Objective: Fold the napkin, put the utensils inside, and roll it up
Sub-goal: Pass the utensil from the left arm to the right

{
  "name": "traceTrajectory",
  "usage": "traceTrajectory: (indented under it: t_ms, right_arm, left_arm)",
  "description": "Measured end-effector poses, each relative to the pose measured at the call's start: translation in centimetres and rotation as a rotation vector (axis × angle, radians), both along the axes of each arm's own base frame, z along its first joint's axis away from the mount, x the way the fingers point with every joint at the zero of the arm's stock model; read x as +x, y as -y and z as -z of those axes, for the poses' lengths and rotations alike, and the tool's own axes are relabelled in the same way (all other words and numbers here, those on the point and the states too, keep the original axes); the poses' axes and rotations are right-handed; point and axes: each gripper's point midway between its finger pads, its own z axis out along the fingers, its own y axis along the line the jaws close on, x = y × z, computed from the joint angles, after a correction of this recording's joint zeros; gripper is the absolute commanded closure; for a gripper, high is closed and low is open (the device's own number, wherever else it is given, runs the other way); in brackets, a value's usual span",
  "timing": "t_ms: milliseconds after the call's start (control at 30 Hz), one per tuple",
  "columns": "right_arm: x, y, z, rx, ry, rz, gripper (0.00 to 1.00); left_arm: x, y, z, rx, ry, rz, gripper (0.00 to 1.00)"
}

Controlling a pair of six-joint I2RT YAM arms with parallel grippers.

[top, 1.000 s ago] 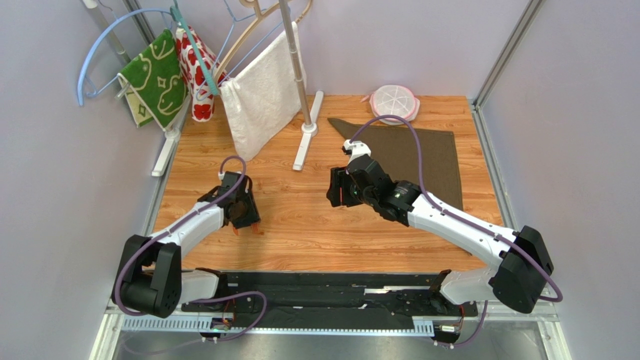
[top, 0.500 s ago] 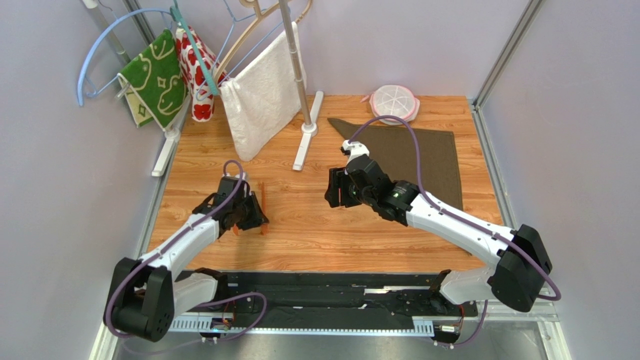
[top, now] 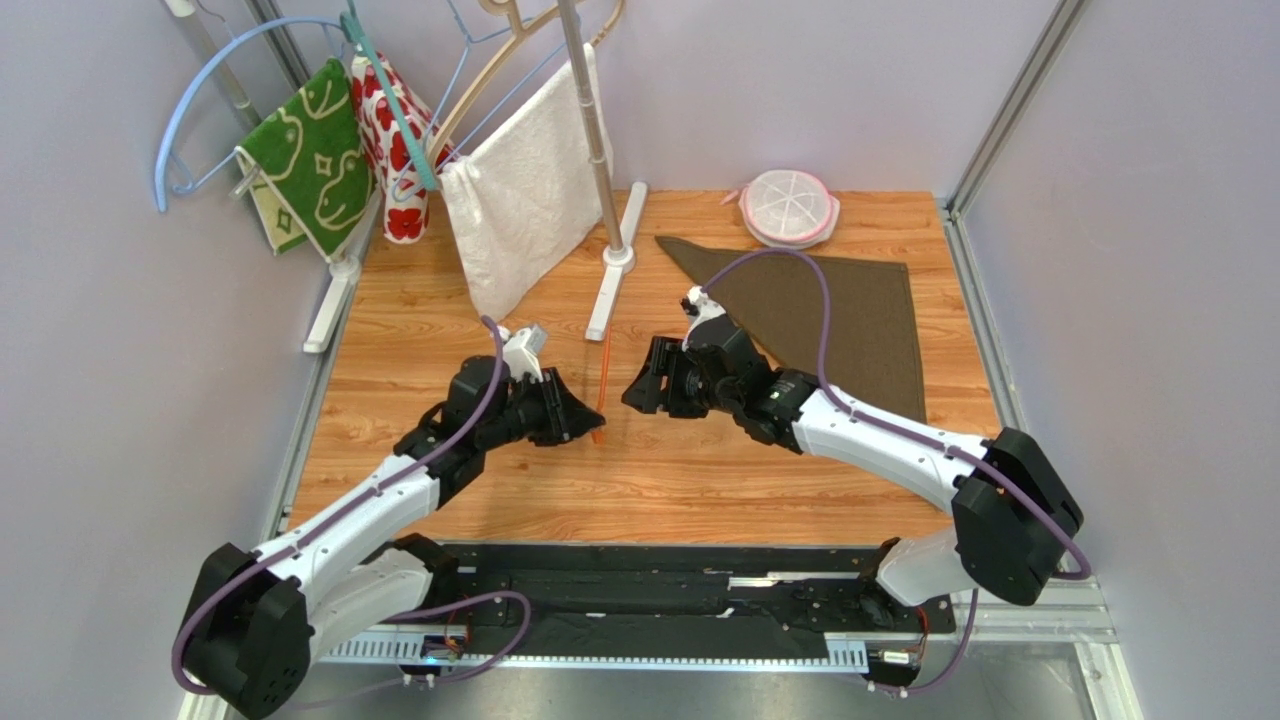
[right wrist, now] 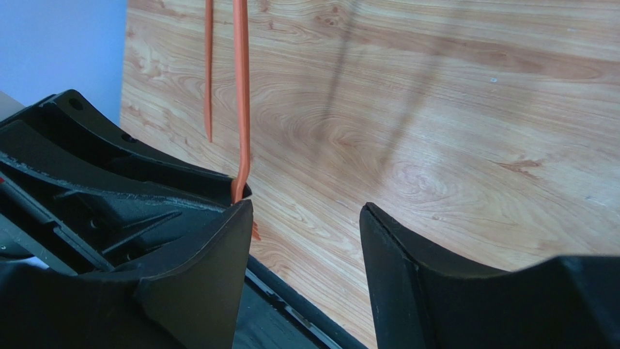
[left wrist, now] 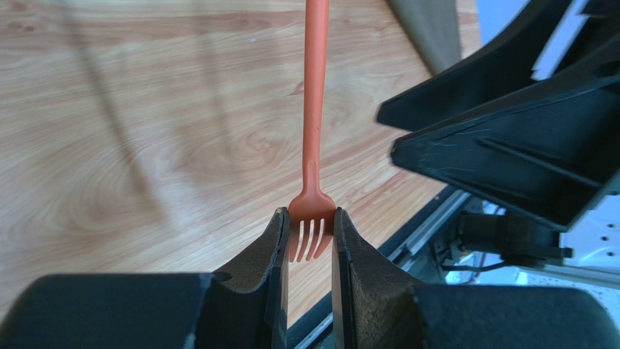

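Left gripper (left wrist: 309,218) has the fork (left wrist: 314,109) by the tines only: slip risk.
Jaws nearly closed on the fork head, and the long handle sticks out free over the middle of the worktop (top: 391,345). The right gripper (right wrist: 305,240) is wide open, empty, just beside it. Looks like a handover: a bump from the right could lever the fork out. A drop lands on bare wood, since the napkin (top: 864,330) lies near the far right corner, well apart. A second orange strip (right wrist: 208,73) shows beside the fork; can't tell what holds it.
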Motion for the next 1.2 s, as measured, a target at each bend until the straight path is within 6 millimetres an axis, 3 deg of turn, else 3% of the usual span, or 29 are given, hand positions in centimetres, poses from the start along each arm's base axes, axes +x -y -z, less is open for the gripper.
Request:
traceTrajectory:
  t_ms: [333, 600, 833, 900, 933, 1033, 1133, 1200]
  right_arm:
    - [0.1, -1.5, -1.2, 0.127, 0.008, -0.006, 0.43]
    - [0.3, -1.9, -1.7, 0.158, 0.030, -0.006, 0.55]
    - [0.6, -1.9, -2.0, 0.168, 0.050, -0.003, 0.94]
    - [0.6, -1.9, -2.2, 0.172, 0.058, -0.001, 1.00]
    - [0.6, -1.9, -2.3, 0.170, 0.064, -0.002, 1.00]
    - [0.7, -1.7, -2.4, 0.150, 0.084, -0.005, 1.00]
    - [2.2, 0.4, -1.8, 0.048, 0.124, 0.033, 1.00]
    - [4.5, 3.2, -1.9, -0.049, 0.157, 0.087, 1.00]
  left_arm:
    - [-0.1, 2.7, -2.5, -0.131, 0.037, 0.029, 1.00]
    - [-0.7, 3.9, -3.4, -0.184, 0.037, 0.056, 1.00]
    - [-1.1, 4.7, -3.7, -0.208, 0.038, 0.079, 0.99]
    - [-1.1, 4.8, -3.7, -0.209, 0.033, 0.082, 0.89]
    - [-1.2, 4.9, -3.7, -0.211, 0.034, 0.085, 0.66]
    - [-1.2, 5.0, -3.7, -0.204, 0.037, 0.092, 0.27]
    - [-1.2, 4.7, -3.4, -0.151, 0.016, 0.092, 0.19]
    - [-0.9, 4.1, -3.9, -0.099, 0.012, 0.071, 0.17]
